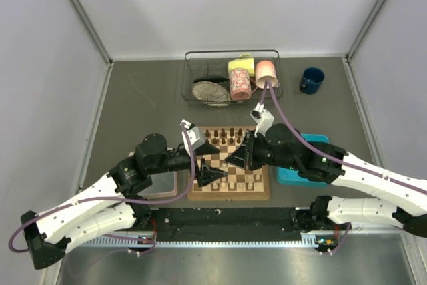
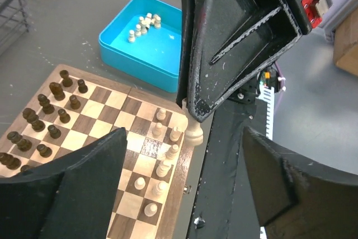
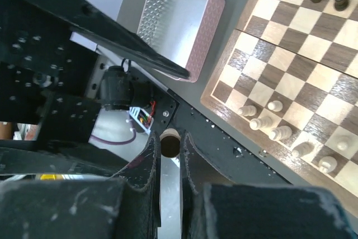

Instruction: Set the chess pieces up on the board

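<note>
The board (image 1: pixel 261 193) lies between the arms. Dark chess pieces (image 1: pixel 223 135) fill its far rows, and cream chess pieces (image 1: pixel 241 179) stand along its near rows. My right gripper (image 3: pixel 170 141) is shut on a cream piece (image 3: pixel 169 136), held high above the middle of the board. In the left wrist view that cream piece (image 2: pixel 193 133) hangs from the right gripper's tip. My left gripper (image 2: pixel 184 163) stands open around that spot with nothing between its fingers (image 2: pixel 84 186).
A blue tray (image 2: pixel 120 46) right of the board holds several loose cream pieces (image 2: pixel 144 24). A pinkish tray (image 3: pixel 208 22) sits left of the board. At the back stand a wire rack (image 1: pixel 190 78) with mugs and a dark blue mug (image 1: pixel 311 79).
</note>
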`<state>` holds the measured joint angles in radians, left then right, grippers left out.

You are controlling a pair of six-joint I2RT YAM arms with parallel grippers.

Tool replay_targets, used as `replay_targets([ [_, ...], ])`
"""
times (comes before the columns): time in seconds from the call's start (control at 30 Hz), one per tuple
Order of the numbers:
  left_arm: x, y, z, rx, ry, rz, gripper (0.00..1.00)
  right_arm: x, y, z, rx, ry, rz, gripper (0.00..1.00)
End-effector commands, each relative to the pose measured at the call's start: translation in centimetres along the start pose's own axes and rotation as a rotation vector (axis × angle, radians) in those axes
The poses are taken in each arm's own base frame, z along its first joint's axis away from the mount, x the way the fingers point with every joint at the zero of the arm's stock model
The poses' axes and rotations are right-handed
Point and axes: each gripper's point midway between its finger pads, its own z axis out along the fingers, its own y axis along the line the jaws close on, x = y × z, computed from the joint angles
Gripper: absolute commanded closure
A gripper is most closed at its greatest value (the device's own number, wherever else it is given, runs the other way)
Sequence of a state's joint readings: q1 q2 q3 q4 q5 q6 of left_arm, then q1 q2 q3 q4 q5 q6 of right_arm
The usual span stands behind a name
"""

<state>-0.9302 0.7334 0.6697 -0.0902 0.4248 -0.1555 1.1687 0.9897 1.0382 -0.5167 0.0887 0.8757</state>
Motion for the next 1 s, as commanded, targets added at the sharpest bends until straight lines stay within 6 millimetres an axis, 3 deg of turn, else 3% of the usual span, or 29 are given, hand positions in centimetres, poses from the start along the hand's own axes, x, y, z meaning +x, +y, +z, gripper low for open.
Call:
replay_targets([
  [0.0, -2.9, 0.6, -1.3, -0.073, -0.136, 0.049, 0.07, -1.6, 0.3, -1.5, -0.02, -0.094, 0.064, 1.0],
  [0.1, -4.2, 1.0, -2.5, -0.121, -0.239, 0.071, 0.04, -2.1, 0.1, -2.2, -0.022, -0.129, 0.125, 1.0],
  [0.27, -5.3, 0.1, -3.7, -0.091, -0.363, 0.081, 0.07, -2.4, -0.5, -2.6, -0.032, -0.181, 0.241, 1.0],
  [0.57, -6.6, -1.3, -3.9, -0.027, -0.447, 0.086, 0.14, -3.1, 1.5, -3.6, -0.254, -0.24, 0.418, 1.0],
  [0.97, -7.1, -1.8, -2.4, 0.017, -0.428, 0.086, 0.36, -4.2, 3.9, -4.1, -0.448, -0.288, 0.489, 1.0],
])
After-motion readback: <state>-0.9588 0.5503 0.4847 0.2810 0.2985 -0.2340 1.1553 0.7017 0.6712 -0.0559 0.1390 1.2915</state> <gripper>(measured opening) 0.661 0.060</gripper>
